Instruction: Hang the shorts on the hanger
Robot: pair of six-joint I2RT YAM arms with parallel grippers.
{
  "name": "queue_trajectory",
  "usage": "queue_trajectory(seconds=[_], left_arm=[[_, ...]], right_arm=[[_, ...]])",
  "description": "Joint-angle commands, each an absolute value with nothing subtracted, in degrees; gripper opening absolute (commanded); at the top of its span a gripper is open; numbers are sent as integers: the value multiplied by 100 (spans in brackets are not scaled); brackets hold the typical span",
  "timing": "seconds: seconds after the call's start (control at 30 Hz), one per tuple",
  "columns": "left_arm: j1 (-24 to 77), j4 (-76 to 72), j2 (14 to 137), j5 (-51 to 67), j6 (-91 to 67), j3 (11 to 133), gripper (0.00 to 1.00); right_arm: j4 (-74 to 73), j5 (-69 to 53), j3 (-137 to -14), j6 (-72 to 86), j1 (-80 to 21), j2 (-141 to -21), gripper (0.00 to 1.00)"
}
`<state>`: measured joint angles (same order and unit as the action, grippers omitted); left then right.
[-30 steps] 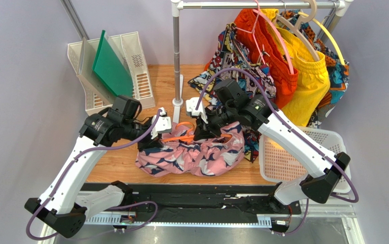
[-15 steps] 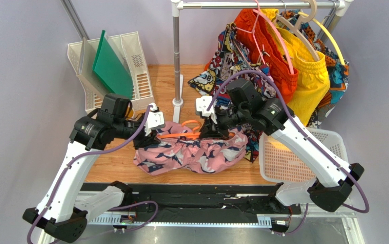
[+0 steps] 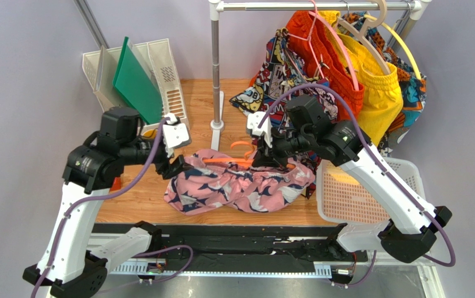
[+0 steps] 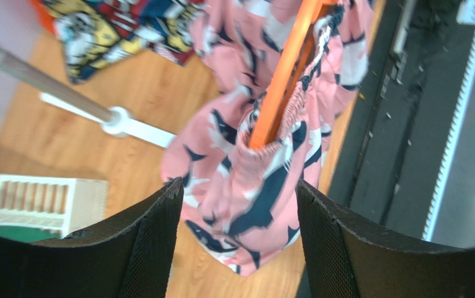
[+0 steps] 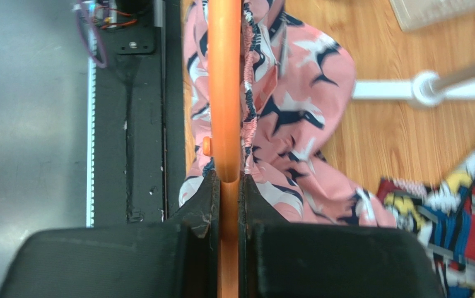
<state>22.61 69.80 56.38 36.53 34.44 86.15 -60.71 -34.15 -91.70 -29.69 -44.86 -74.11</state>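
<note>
The pink shorts with a dark navy and white print hang bunched over the orange hanger just above the wooden table. In the left wrist view the hanger bar runs inside the elastic waistband of the shorts. My right gripper is shut on the hanger, with the shorts draped beside the bar. My left gripper stands open just left of the shorts, holding nothing; its dark fingers frame the cloth from a short way off.
A clothes rail at the back holds orange, yellow and comic-print shorts on other hangers. Its white post stands behind the shorts. A white rack with a green board is back left, a white basket right.
My left gripper has opened, let go of the shorts and drawn back to the left. The right gripper has carried the hanger with the shorts slightly right and up.
</note>
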Motion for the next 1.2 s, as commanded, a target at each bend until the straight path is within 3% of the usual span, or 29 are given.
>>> queue_trajectory(seconds=[0.0,0.27,0.67,0.87,1.17], left_arm=[[2066,6461,5598,3525,2875,9263,72],[1978,5469,5731,3744,2083,9510,74],[1978,5115,5845,4025,2100,9431,72],[1978,5045,5722,4025,2074,9168,72],[1978,5045,5458,3973,2083,8790,72]], right_arm=[[-6371,-2488,-9974,-1873,-4210,-7365,0],[-7294,-1943,-11055,-1187,-3165,-7549,0],[-6987,-607,-12980,-202,-2558,-8383,0],[-6435,-606,-13973,-44,-2268,-9060,0],[-4317,-361,-14115,299,-2206,-9562,0]])
